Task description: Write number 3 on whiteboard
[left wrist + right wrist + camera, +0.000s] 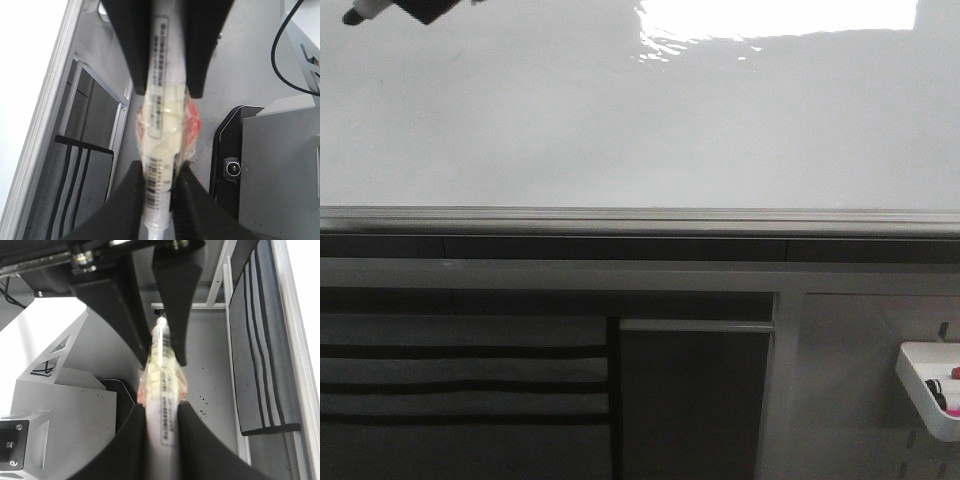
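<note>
**Both grippers clenched on one marker; board face blank in front view**

Left gripper (160, 187): my 2 black fingers (122, 210) press against the sides of a white marker (159, 115), so I am grasping it. The barrel carries a printed label strip and is wrapped mid-length in yellowish tape with some red showing. In the front view this gripper (420, 8) sits at the top left corner, in front of the whiteboard (620, 130), with the marker's dark tip (352, 17) pointing out to its left. I cannot tell whether the tip touches the board.

Right gripper (161, 415): clenched on the same marker (162, 385). Not visible in the front view.

Whiteboard: directly behind my left gripper, extending to its right and below it down to the silver-grey rail (640, 217). Bright light glare (770, 20) well to the right of the gripper. I see no number 3 on the visible surface.

White tray (920, 385) far below and right, holding small items I cannot identify.
</note>
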Motion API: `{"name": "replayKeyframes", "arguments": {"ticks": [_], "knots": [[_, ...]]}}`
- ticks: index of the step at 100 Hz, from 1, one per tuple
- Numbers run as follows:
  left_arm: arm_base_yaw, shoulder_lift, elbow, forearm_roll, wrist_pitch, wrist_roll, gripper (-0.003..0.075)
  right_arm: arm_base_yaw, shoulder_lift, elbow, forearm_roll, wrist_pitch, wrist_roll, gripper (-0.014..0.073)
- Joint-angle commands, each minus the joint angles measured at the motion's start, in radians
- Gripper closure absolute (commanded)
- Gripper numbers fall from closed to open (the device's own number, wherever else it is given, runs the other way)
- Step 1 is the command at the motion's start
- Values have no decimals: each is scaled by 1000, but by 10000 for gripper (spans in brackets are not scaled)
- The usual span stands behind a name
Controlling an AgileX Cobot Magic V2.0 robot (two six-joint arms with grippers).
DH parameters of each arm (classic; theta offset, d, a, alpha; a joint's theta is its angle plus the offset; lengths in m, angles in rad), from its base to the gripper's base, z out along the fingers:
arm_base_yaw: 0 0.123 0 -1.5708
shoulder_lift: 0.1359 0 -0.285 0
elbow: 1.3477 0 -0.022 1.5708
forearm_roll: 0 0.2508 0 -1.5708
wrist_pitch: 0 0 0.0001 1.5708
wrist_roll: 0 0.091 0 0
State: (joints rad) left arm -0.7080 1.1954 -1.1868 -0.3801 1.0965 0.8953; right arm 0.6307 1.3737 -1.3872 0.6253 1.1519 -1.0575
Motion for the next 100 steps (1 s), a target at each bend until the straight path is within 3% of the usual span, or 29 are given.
{"name": "replayKeyframes", "arguments": {"ticks": [1,17,26,43,57,65,100], "knots": [[-8,-19,-31,-36,-49,1,625,1,-28,-36,33,-19,-4,594],[-8,-19,-35,-17,-79,-1,417,1,-28,-36,29,-19,-4,594],[-8,-38,-35,21,-118,-17,370,1,-34,-36,-2,-19,-4,594],[-8,-114,-35,98,-214,-115,360,-4,-83,-36,-131,-75,121,594],[19,-189,-27,115,-212,-188,360,-5,-148,-36,-290,-113,295,594],[52,-228,0,122,-211,-250,360,-33,-191,-16,-316,-111,369,594],[259,-434,299,117,-345,-447,360,-362,-464,340,-314,-256,602,594]]}}
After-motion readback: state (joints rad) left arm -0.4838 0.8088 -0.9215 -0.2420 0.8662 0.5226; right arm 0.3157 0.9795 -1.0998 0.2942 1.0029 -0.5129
